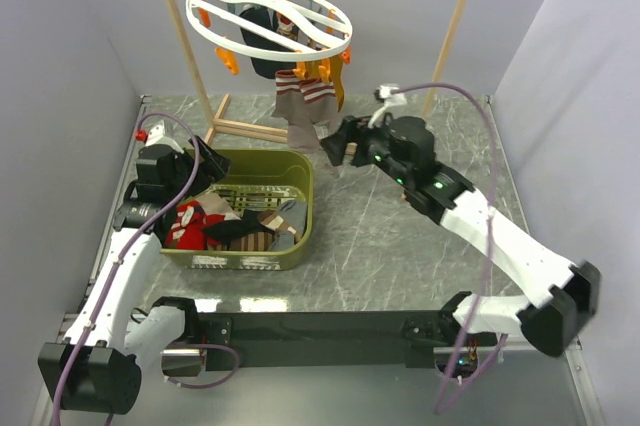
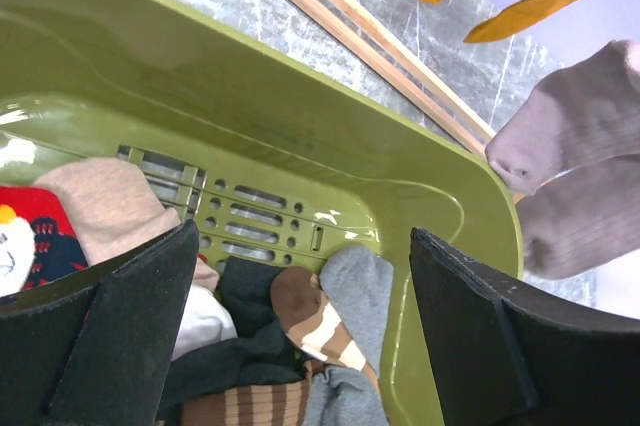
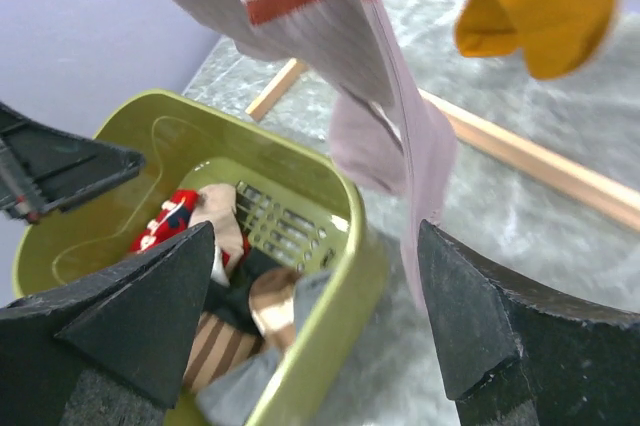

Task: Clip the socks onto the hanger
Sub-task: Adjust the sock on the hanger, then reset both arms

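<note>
The taupe socks (image 1: 303,108) with red and white striped cuffs hang from the white oval hanger (image 1: 268,16), which hangs by its hook from the wooden rack's rail. They also show in the right wrist view (image 3: 345,51), and their toes in the left wrist view (image 2: 580,176). My right gripper (image 1: 336,149) is open and empty, just right of and below the socks' lower ends. My left gripper (image 1: 208,168) is open and empty over the left end of the green basket (image 1: 305,208).
The basket (image 2: 300,136) holds several mixed socks: red, brown-striped, grey, dark. Mustard-orange socks (image 1: 331,74) and a dark sock (image 1: 262,46) also hang from the hanger. The wooden rack's foot bar (image 1: 245,129) lies behind the basket. Grey walls close in left and right.
</note>
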